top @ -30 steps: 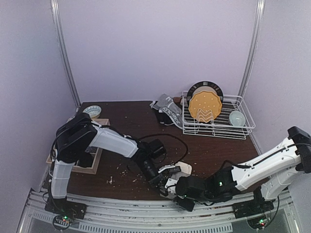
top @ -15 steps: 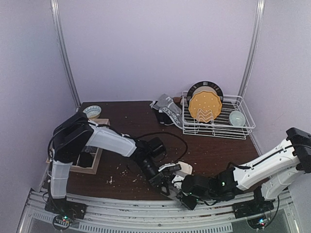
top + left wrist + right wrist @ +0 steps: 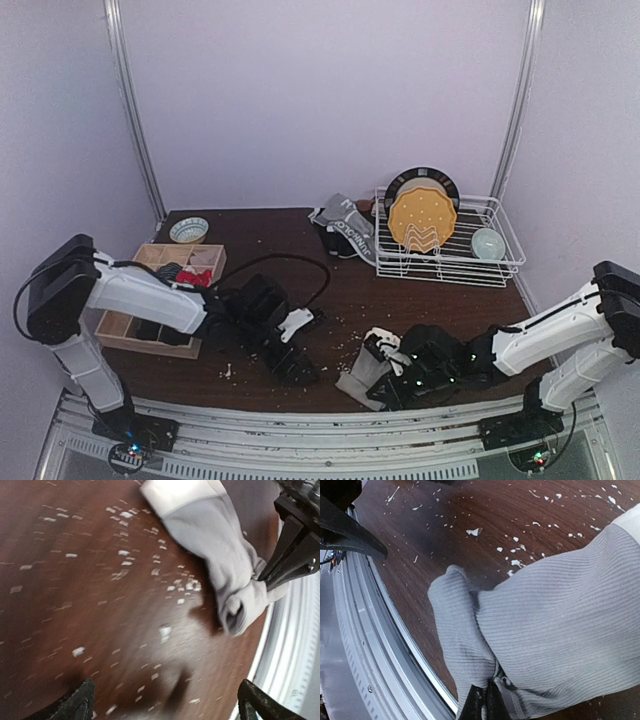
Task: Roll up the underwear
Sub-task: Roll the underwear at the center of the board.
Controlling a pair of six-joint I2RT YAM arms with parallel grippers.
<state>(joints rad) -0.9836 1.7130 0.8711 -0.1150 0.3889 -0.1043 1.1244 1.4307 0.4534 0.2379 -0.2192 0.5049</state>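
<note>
Left gripper (image 3: 295, 368) is seen low over the dark wooden table (image 3: 280, 250), lower centre-left of the top view, jaws spread wide apart. Grey ribbed cloth brief with white waistband (image 3: 355, 378) is bunched on the table at lower centre, near the front edge. Its folded end is pinched by the right gripper (image 3: 482, 701), jaws clenched on the cloth. White crumbs (image 3: 122, 514) are scattered around.

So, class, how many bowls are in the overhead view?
2: one bowl at the table's back-left corner, behind the box; the other bowl at the wire rack's right end. Some may be hidden.
</note>
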